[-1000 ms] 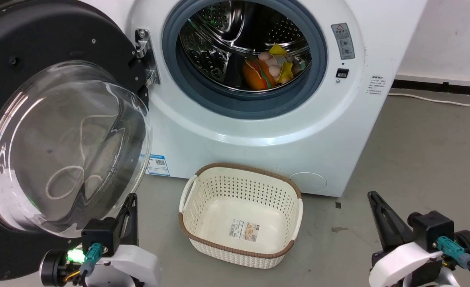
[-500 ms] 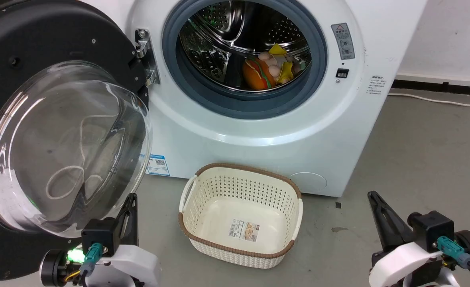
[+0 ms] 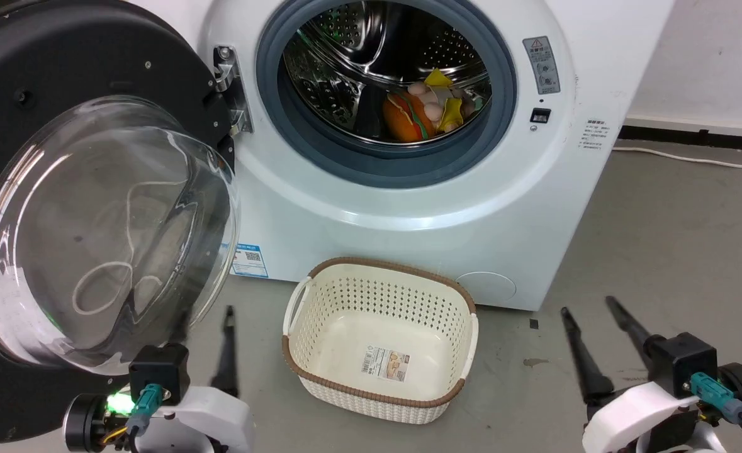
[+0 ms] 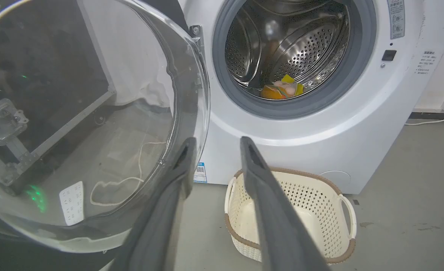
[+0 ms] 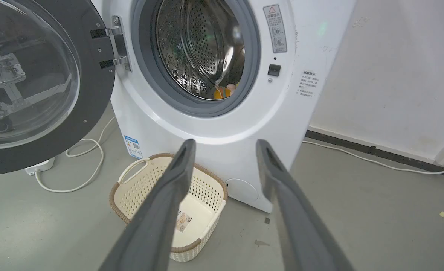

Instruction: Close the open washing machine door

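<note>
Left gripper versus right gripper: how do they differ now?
The left gripper hangs beside the washing machine door, one finger crossing its glass in the left wrist view; the right gripper is above floor, away from the door. The left gripper is left of the basket, the right gripper right of it. Both are open, holding nothing.

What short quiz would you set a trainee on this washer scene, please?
1. True or false: the washing machine door is shut.
2. What lies in the drum? A: towels. B: colourful items. C: nothing.
3. Fill in: the left pincer and the right pincer both stand ___.
Key: 1 false; 2 B; 3 open.
</note>
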{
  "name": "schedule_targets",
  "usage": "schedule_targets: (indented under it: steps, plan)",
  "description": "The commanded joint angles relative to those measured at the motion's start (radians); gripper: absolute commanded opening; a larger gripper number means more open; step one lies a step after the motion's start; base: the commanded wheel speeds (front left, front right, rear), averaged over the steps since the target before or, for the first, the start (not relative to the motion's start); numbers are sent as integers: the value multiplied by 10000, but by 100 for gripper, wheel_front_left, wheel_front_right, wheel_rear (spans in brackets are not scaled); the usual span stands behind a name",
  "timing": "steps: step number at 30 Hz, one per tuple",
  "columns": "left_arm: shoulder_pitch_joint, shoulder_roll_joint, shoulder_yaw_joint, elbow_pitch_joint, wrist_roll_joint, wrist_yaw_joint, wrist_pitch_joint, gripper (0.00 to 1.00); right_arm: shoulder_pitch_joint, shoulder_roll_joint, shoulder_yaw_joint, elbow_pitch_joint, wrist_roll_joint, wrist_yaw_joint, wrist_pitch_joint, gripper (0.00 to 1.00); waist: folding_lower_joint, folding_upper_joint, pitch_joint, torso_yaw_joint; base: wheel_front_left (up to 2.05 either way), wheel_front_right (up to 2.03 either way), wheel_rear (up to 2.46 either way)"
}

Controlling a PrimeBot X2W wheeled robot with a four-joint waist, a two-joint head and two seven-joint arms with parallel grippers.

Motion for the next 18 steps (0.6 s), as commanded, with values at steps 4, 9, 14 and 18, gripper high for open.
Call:
schedule_targets:
  steps: [4,9,14,18]
  plan:
    - [-23,6,-55,20,11,2,-103,100,-9,2,-82,29,94,0,-103,100,0,0,3,0,0,0,0]
    - [-36,19,-106,40,-1,3,-207,100,-5,3,-176,75,149,1,-207,100,0,0,-4,24,0,0,0]
    - [-37,33,-154,66,-13,0,-312,100,13,5,-222,170,214,1,-311,100,0,0,-21,103,0,0,0]
    - [-35,49,-188,85,-17,-3,-395,100,9,6,-204,216,293,1,-395,100,0,0,-44,219,0,0,0]
